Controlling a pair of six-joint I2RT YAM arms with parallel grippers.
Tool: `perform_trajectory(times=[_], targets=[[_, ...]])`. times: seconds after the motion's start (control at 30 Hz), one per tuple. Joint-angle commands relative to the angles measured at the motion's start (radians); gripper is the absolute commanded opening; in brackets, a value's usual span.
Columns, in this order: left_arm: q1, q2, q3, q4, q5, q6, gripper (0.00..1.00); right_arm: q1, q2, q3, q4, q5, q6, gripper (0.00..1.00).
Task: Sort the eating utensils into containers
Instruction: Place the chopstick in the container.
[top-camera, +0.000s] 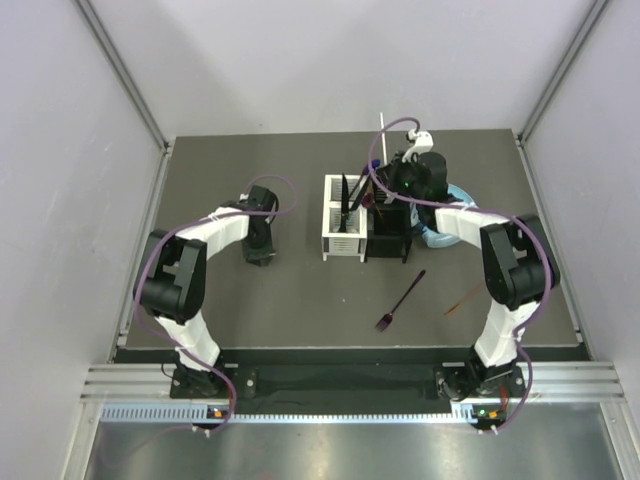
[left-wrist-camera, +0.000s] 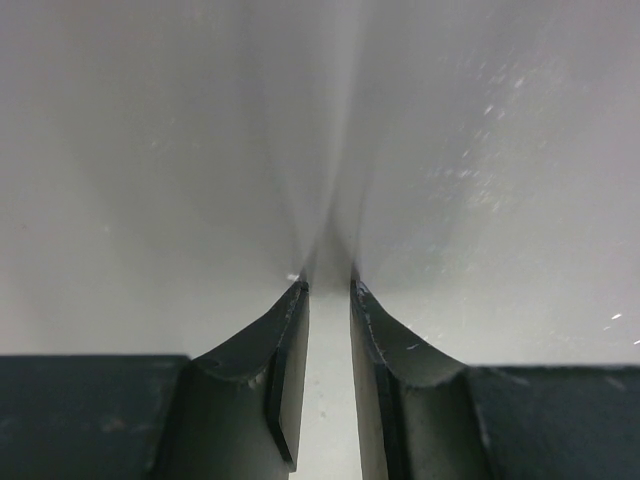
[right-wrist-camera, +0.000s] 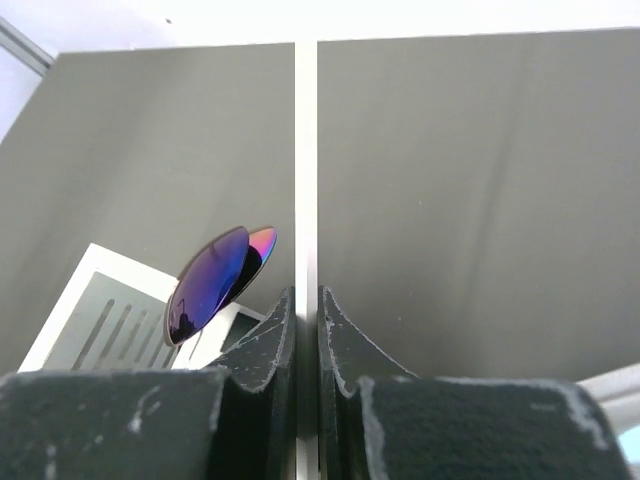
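My right gripper (top-camera: 388, 192) is shut on a pale white stick (top-camera: 382, 135) and holds it upright over the black caddy (top-camera: 388, 240). In the right wrist view the stick (right-wrist-camera: 306, 150) runs straight up from between my fingertips (right-wrist-camera: 306, 292). Two iridescent purple spoon bowls (right-wrist-camera: 212, 282) stand up just left of them, by the white caddy (right-wrist-camera: 95, 320). The white caddy (top-camera: 342, 235) holds dark utensils (top-camera: 346, 203). A purple utensil (top-camera: 401, 299) and a brown stick (top-camera: 465, 298) lie on the mat. My left gripper (top-camera: 262, 246) points down at the mat, empty, with its jaws almost together (left-wrist-camera: 328, 285).
A light-blue bowl lies right of the black caddy, under my right arm. Grey walls enclose the dark mat (top-camera: 300, 290) on the left, right and back.
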Motion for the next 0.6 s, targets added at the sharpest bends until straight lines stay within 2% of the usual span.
perform_trajectory(times=[0.0,0.33,0.43,0.47,0.57], targets=[[0.005,-0.074,-0.042,0.009,-0.035,0.012,0.29,0.031,-0.017,-0.083,0.043,-0.032,-0.005,0.00],[0.004,-0.093,-0.038,0.022,-0.054,0.022,0.29,0.037,-0.118,-0.215,0.011,-0.037,0.025,0.04],[0.004,-0.100,-0.038,0.021,-0.055,0.022,0.29,0.040,-0.145,-0.247,0.010,-0.026,0.034,0.13],[0.004,-0.104,-0.041,0.022,-0.054,0.020,0.29,0.042,-0.149,-0.256,0.005,-0.024,0.035,0.20],[0.004,-0.111,-0.050,0.026,-0.054,0.020,0.29,0.040,-0.157,-0.266,0.000,-0.015,0.028,0.27]])
